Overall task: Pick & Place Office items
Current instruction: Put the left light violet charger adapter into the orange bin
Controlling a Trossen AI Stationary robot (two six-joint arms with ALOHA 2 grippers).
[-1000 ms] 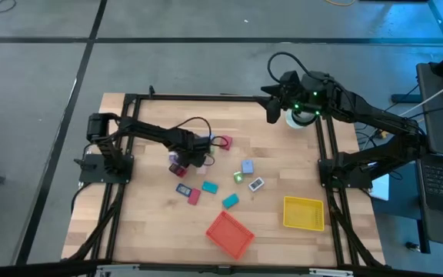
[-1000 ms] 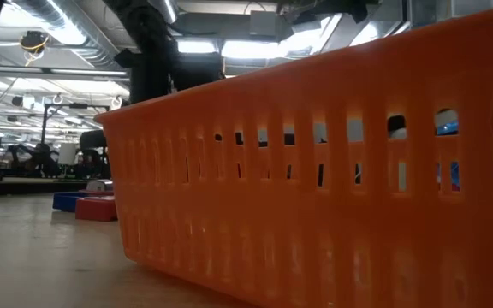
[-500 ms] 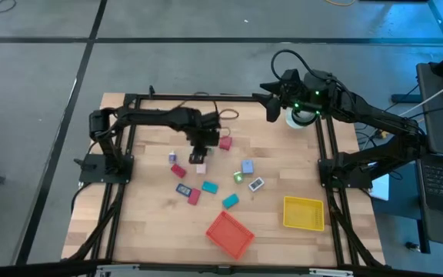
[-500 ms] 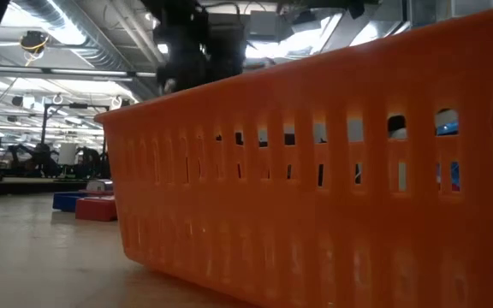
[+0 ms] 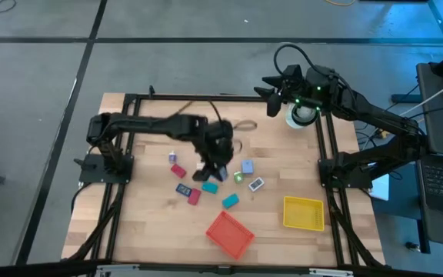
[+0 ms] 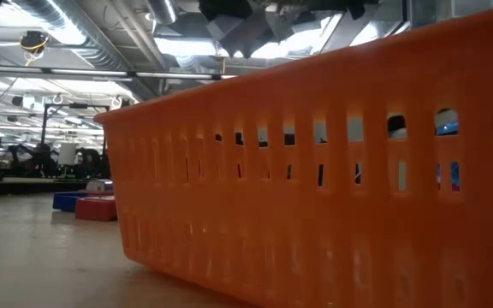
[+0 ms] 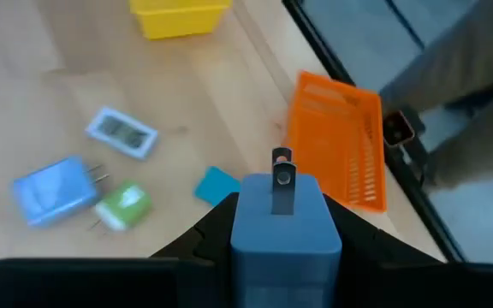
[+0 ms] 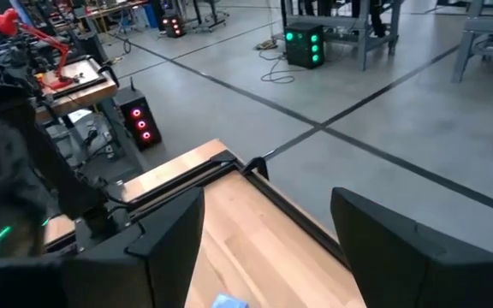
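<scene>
My left gripper (image 5: 212, 168) (image 7: 285, 244) is out over the middle of the table, shut on a blue blocky piece (image 7: 285, 218) with a metal prong on top. Below it lie loose office items: a blue plug block (image 7: 56, 190), a green piece (image 7: 125, 205), a white-and-blue piece (image 7: 121, 133) and a teal piece (image 7: 217, 185). More pieces lie to the left: a red one (image 5: 178, 171), a blue one (image 5: 183, 188), a pink one (image 5: 194, 197). My right gripper (image 5: 271, 91) (image 8: 264, 248) waits open above the table's far right corner. My left gripper pinches the blue piece between its two fingers, one finger (image 7: 208, 239) on each of its side faces (image 7: 246, 224). The prong end (image 7: 282, 180) points away from the wrist. The piece is lifted clear of the table.
The orange tray (image 5: 229, 234) (image 7: 336, 150) lies near the table's near edge, and its slotted wall (image 6: 332, 197) fills the low view. The yellow tray (image 5: 303, 213) (image 7: 178, 15) sits to its right. A black frame (image 5: 329, 154) borders the table. Bare wood lies along the far side.
My left arm has swung from the table's left-centre toward the right, and its gripper now hangs over the cluster of pieces in the middle.
</scene>
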